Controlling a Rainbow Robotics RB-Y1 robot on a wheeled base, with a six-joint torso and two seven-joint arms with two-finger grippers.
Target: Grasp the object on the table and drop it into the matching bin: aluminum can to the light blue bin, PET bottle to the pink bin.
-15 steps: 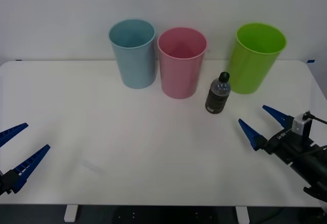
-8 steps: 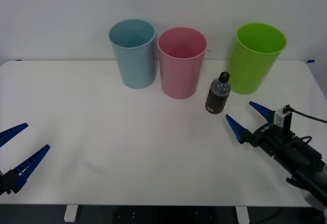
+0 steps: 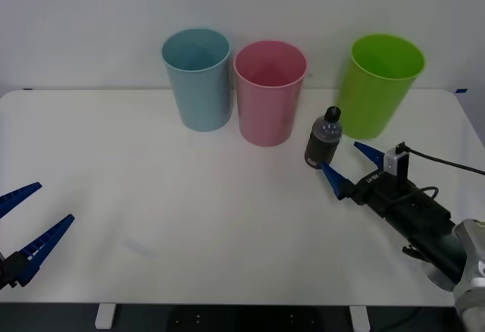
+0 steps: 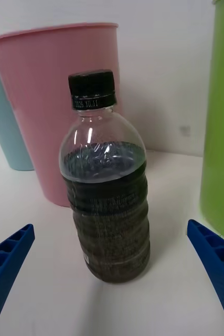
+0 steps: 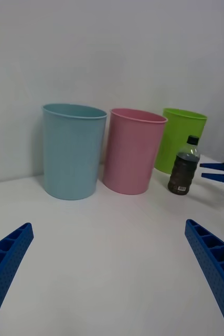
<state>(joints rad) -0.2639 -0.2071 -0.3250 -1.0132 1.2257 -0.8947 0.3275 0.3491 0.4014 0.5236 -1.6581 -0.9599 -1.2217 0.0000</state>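
We see the table [image 3: 189, 218], wide, white, w/ rounded corners, running across the whole front view. At its far edge three tall round bins stand upright: the light blue bin [image 3: 197, 79] on the left, the pink bin [image 3: 269, 92] just beside it on its right, and a lime green bin [image 3: 378, 84] well apart, farther right. All three are open at the top.

Next down in size, our right arm [image 3: 420, 222] reaches in from the lower right corner over the tabletop, a cable trailing off it. The right gripper [image 3: 346, 163] is spread wide, its blue ribbed fingers apart and holding nothing; it sits just beside the PET bottle [image 3: 323, 138], on the near-right side of it. From the right wrist cam the bottle [image 4: 105, 181] stands framed between the two fingertips, one blue finger [image 4: 7, 265] on either side, w/ clear table between each finger and the bottle, so no contact.

The left gripper [image 3: 23, 222] is held raised at the near left edge of the table, fingers also spread apart and empty, well away from everything.

Smallest, the bottle: upright on the table between the pink and lime green bins, a bit nearer us than both, dark brown body, clear shoulder, black cap, much shorter than the bins
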